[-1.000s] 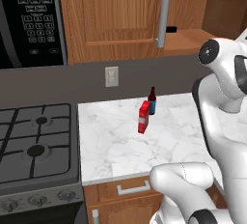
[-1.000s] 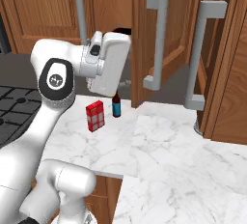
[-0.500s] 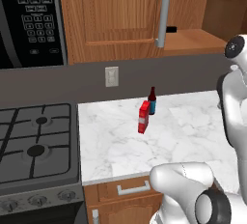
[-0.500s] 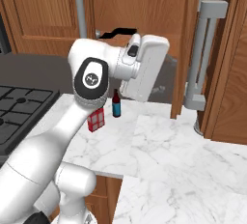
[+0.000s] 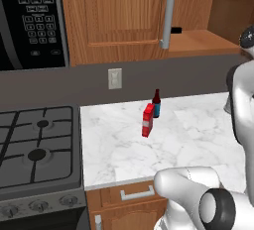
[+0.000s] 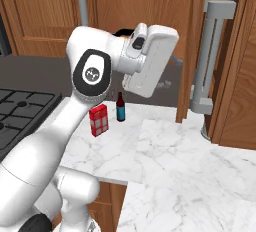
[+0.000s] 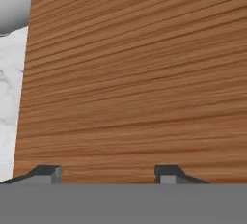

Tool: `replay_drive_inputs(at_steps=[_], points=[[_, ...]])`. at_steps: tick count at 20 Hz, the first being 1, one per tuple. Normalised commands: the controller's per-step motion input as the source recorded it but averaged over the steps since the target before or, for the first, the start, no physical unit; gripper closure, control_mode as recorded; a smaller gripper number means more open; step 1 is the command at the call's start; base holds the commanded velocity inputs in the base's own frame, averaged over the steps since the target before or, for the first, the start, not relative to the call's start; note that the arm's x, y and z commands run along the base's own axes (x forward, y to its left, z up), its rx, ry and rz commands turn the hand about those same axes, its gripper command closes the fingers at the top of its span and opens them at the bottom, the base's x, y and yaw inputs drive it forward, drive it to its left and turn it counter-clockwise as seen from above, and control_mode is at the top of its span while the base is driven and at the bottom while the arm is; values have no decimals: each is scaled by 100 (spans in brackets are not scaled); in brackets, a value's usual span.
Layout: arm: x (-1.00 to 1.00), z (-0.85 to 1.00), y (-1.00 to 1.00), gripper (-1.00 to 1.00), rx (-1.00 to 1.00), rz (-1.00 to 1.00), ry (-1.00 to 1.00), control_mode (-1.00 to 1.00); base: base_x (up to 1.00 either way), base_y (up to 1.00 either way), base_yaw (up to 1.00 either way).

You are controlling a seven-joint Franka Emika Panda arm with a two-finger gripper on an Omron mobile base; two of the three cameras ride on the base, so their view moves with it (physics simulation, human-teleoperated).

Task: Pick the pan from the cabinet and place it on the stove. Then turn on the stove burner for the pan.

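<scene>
Of the pan, I see the black handle tip (image 5: 176, 29) poking out on the shelf of the open cabinet (image 5: 119, 16), and again above my arm (image 6: 120, 33). The pan's bowl is hidden. My white hand (image 6: 150, 58) is raised in front of the cabinet opening, just right of that handle. In the hand view my gripper (image 7: 107, 174) is open, with nothing between its fingertips (image 7: 48, 172), facing a brown wood-grain surface close up. The stove (image 5: 59, 174) lies at the lower left, with its larger burner head (image 5: 37, 154) and knobs (image 5: 32, 206).
A red box (image 5: 148, 120) and a dark bottle (image 5: 157, 103) stand on the marble counter (image 5: 119, 149). The open cabinet door with its silver bar handle (image 6: 215, 56) hangs to the right of my hand. A black microwave (image 5: 30, 16) sits above the stove.
My arm has swung right across the cabinet front; the hand has gone from left of the middle door to in front of the opening. The box and bottle stay put.
</scene>
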Motion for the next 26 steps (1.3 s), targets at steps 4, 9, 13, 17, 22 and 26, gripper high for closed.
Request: replay_drive_inputs(at_steps=[4,9,13,17,22,26], points=[[-72,-3,54,-100,4,13,-27,-100,0,0,0],[-18,-2,96,-100,7,18,-20,-100,0,0,0],[0,0,100,-100,9,23,-16,-100,0,0,0],[0,0,100,-100,11,24,-15,-100,0,0,0],[0,0,81,-100,15,26,-19,-100,0,0,0],[4,0,60,-100,20,35,-21,-100,0,0,0]])
